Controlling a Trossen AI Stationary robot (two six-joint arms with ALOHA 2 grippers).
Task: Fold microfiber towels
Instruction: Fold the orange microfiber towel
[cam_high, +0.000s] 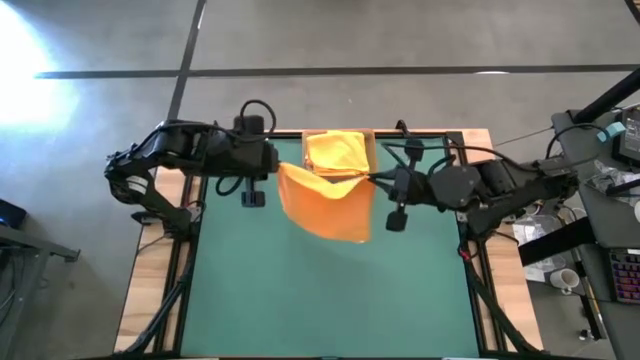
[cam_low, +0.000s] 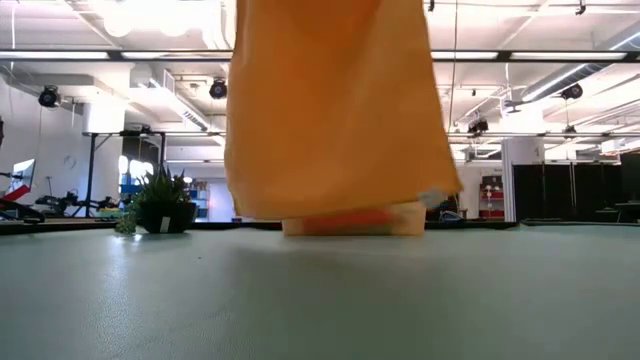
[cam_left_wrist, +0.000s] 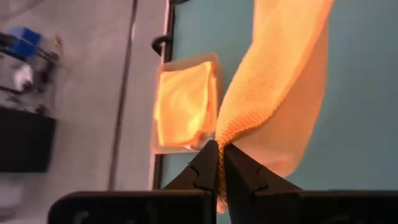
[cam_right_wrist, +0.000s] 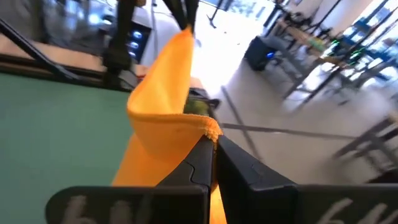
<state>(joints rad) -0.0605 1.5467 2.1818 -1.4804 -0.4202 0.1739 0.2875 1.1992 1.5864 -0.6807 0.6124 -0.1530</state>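
An orange microfiber towel (cam_high: 325, 205) hangs spread between my two grippers over the far part of the green mat (cam_high: 330, 300). In the low view the orange towel (cam_low: 335, 110) has its lower edge above the mat. My left gripper (cam_high: 276, 169) is shut on the towel's top left corner. My right gripper (cam_high: 374, 182) is shut on its top right corner. Behind the towel, a tan tray (cam_high: 372, 150) at the table's far edge holds a folded yellow towel (cam_high: 338, 150). My left gripper pinches the towel's top corner (cam_left_wrist: 227, 132) between its two fingertips (cam_left_wrist: 208, 163), right at the hemmed edge. The cloth hangs away from the corner, lifted clear of the mat. My right gripper pinches the opposite top corner (cam_right_wrist: 208, 127) between its two fingertips (cam_right_wrist: 199, 158). The top edge (cam_right_wrist: 171, 68) sags slack toward the other gripper.
The tray (cam_left_wrist: 163, 124) with the yellow towel (cam_left_wrist: 186, 106) sits just beyond the hanging cloth. A potted plant (cam_low: 160, 205) stands on the mat near the table's far edge. A desk with gear (cam_high: 610, 230) lies off the right side. Bare mat (cam_low: 320, 300) stretches toward the near edge.
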